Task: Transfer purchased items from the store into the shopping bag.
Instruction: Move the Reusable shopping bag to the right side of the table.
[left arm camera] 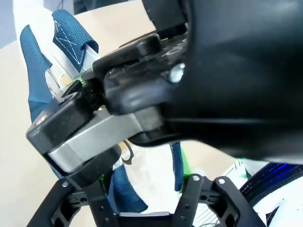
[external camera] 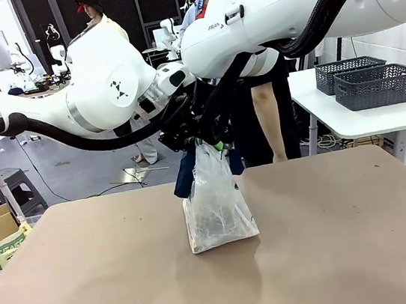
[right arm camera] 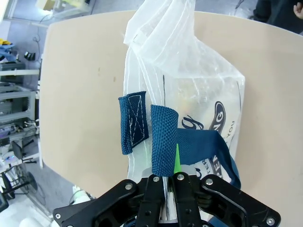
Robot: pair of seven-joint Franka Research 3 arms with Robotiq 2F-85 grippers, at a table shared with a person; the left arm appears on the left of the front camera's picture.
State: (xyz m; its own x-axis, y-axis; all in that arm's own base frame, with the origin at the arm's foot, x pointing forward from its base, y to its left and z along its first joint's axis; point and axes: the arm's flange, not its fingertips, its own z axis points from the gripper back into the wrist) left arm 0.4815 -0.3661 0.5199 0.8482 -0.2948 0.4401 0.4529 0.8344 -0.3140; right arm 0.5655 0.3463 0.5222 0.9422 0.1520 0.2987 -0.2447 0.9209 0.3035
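Note:
The shopping bag (external camera: 218,214) stands upright mid-table, whitish and translucent, with navy lettering (right arm camera: 218,118). My right gripper (right arm camera: 170,178) is shut on its top rim beside a navy strap handle (right arm camera: 163,142); from the front it (external camera: 215,141) hangs just above the bag. My left gripper (left arm camera: 147,183) sits right beside it (external camera: 183,130), jaws apart, with a navy strap (left arm camera: 125,191) between its fingers, and the right gripper (left arm camera: 79,90) looms close ahead of it. The purchased items are hidden except for a faint yellowish shape (right arm camera: 189,97) through the plastic. I cannot tell which dark basket is the store.
Two dark grey slotted baskets (external camera: 375,84) stand on a white side table (external camera: 365,123) at the back right. A person (external camera: 266,113) stands at the far edge behind the bag. The brown table (external camera: 351,237) has free room on both sides of the bag.

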